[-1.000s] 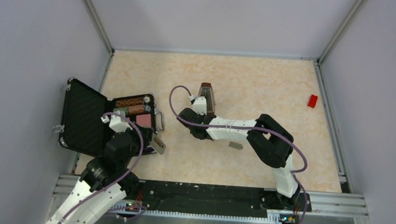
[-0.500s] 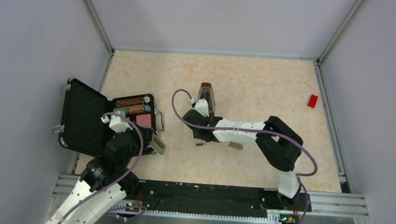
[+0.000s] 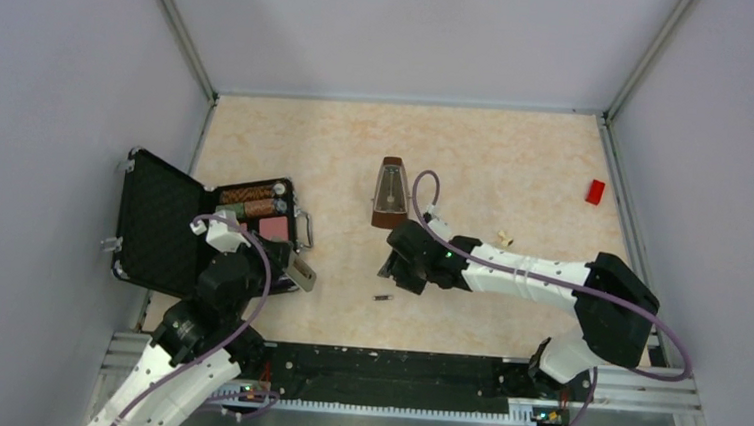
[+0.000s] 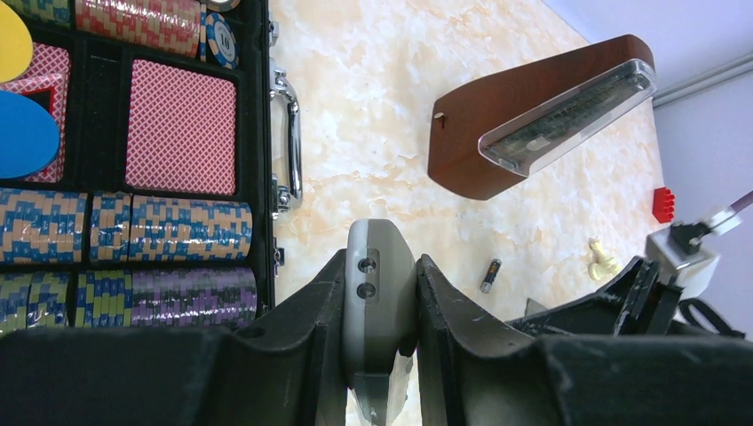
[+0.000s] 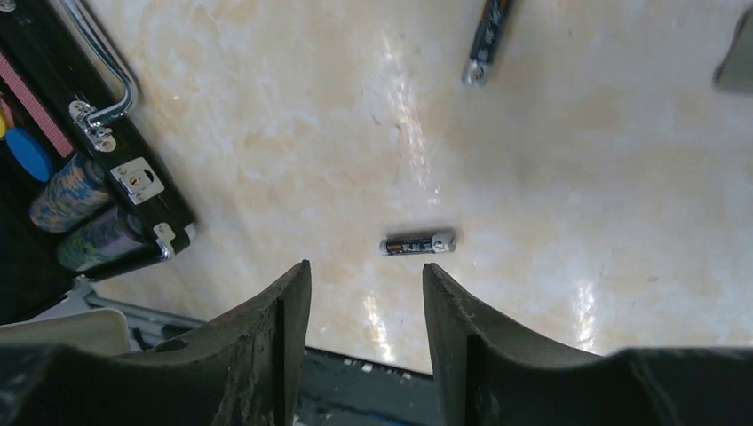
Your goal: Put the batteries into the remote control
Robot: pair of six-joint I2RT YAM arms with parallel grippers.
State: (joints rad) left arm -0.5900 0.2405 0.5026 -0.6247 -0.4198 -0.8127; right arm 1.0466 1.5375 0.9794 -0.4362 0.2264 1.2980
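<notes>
You have two batteries (image 5: pixel 417 243) loose on the table (image 3: pixel 518 153), toward its near edge. There is one remote control (image 4: pixel 377 293). One metronome (image 3: pixel 389 192) stands around the table's middle. One open case (image 3: pixel 157 223) sits at the left edge. In it you can count one red-backed card deck (image 4: pixel 182 127) in full and a second partly covered. The chip rolls (image 4: pixel 169 231) run out of view, so there is no firm count. One red block (image 3: pixel 595 191) lies by the right edge.
</notes>
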